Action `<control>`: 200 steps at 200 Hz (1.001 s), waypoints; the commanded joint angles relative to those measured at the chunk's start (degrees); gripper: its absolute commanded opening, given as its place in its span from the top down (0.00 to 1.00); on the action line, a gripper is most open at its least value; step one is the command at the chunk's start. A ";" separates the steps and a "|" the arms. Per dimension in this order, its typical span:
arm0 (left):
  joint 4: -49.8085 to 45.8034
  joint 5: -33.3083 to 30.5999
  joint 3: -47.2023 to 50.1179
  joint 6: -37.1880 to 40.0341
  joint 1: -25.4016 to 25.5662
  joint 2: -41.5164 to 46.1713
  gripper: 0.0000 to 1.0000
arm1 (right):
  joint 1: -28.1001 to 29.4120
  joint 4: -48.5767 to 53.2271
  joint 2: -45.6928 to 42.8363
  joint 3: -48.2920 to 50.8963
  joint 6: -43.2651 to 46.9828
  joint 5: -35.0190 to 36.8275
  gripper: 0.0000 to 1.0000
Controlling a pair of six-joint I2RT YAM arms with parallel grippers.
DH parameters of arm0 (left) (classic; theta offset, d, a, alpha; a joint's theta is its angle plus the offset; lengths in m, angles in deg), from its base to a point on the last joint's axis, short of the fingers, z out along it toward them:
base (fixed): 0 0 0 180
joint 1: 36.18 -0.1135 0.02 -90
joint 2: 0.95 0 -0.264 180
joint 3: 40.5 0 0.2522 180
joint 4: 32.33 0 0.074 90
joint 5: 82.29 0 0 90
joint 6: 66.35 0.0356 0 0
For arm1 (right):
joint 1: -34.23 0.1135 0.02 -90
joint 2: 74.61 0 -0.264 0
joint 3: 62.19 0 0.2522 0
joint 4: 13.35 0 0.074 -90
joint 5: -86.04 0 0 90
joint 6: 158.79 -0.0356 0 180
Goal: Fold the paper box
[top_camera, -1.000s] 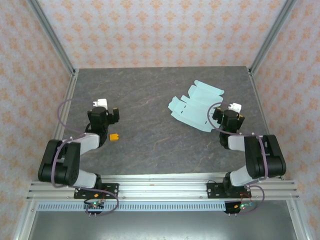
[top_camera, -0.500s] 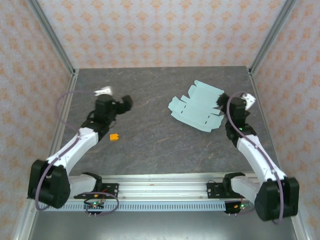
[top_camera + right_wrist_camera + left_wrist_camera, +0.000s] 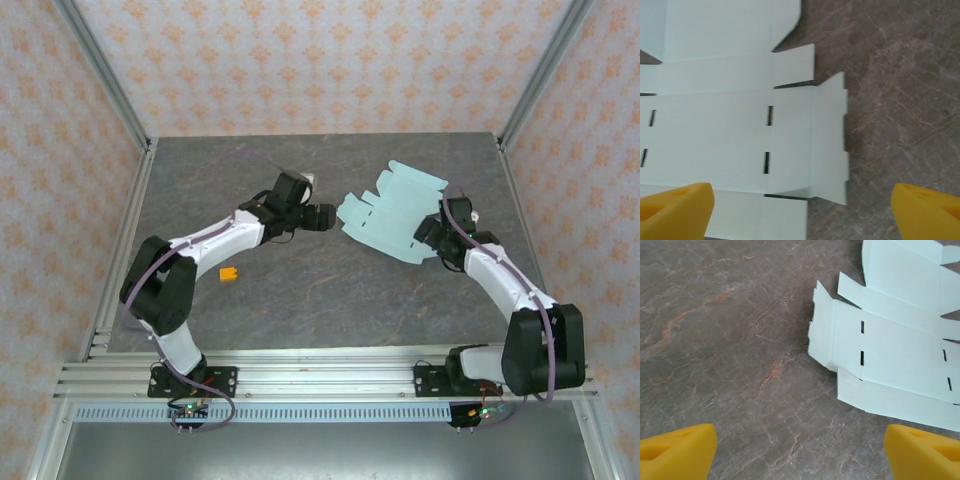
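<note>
Folding not begun: the paper box lies flat, no flap raised. Left gripper and right gripper flank it, both gaping, empty.

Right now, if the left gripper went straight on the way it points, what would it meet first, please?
Most likely the paper box: the left gripper, fingers apart, points at the sheet's nearest end flap. It tilts downward, so it may touch the table just short of that flap; depth is unclear.

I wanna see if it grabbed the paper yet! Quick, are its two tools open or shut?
Left tool: open, holding nothing.
Right tool: open by the paper box, holding nothing.
</note>
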 commanded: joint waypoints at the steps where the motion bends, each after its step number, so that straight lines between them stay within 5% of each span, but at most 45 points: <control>1: -4.57 1.98 -1.67 1.63 -0.29 -0.20 0.13 | -1.21 4.93 2.68 0.54 0.33 -3.15 0.16; 21: -3.70 1.82 -0.32 1.25 -0.29 0.24 0.13 | -1.54 1.19 5.27 1.00 0.22 -3.47 0.24; 60: -4.70 0.88 1.10 1.29 -0.29 1.60 0.14 | -2.26 -5.26 12.77 -1.99 0.24 -3.28 0.56; 95: -5.92 -3.73 3.09 1.42 -0.29 5.60 0.14 | -2.62 -5.62 14.44 -5.15 3.51 -5.09 0.96; 120: -6.47 -8.35 4.57 2.52 -0.29 11.15 0.15 | -2.56 -5.99 5.96 -6.11 11.44 -8.01 1.00; 153: -4.15 -11.84 4.13 6.87 -0.55 20.47 0.15 | -0.85 -2.02 0.11 -13.86 22.61 -24.44 1.00; 200: -12.85 -0.73 -12.78 26.37 -0.55 21.49 0.15 | 10.37 5.89 0.26 -27.51 39.92 -37.82 1.00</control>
